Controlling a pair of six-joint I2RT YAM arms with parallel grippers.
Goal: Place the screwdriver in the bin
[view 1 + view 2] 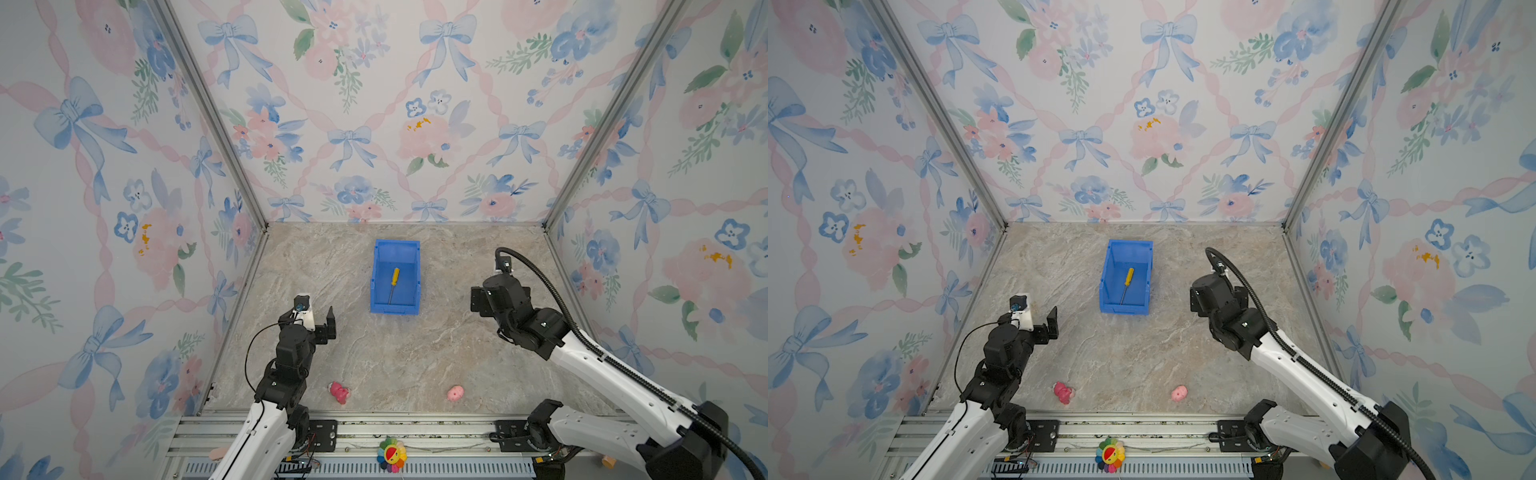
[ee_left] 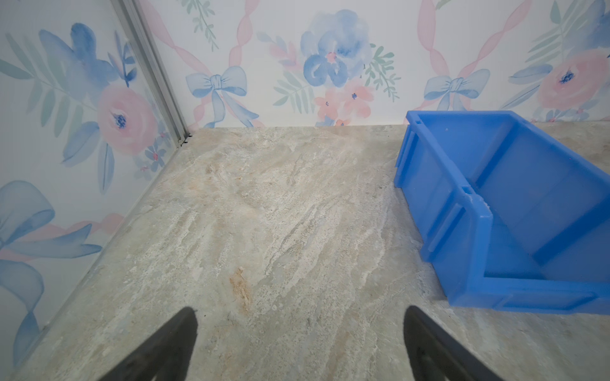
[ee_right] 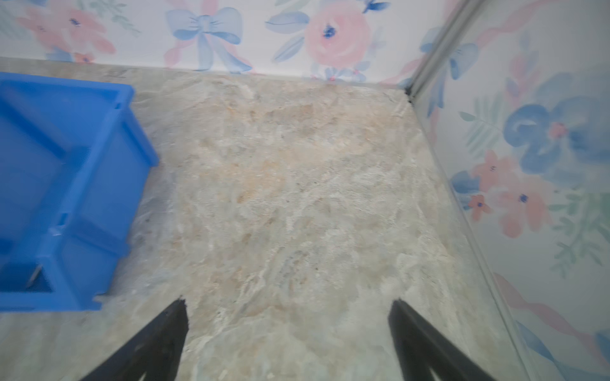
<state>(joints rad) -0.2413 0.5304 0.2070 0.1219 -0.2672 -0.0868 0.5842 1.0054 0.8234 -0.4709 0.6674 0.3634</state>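
Right wrist view is showing the right gripper (image 3: 287, 303) with jaws standing wide apart over bare tabletop (image 3: 297, 198), holding nothing. We are finding the left gripper (image 2: 300, 313) likewise spread and empty. Both top views are showing the screwdriver (image 1: 393, 284) lying flat inside the bin (image 1: 374, 286), handle away from the grippers, tip toward the low front lip. The bin is standing between the two grippers, somewhat beyond their fingertips, touching neither. We are judging the placing step done. The next move is calling only for withdrawing both arms.
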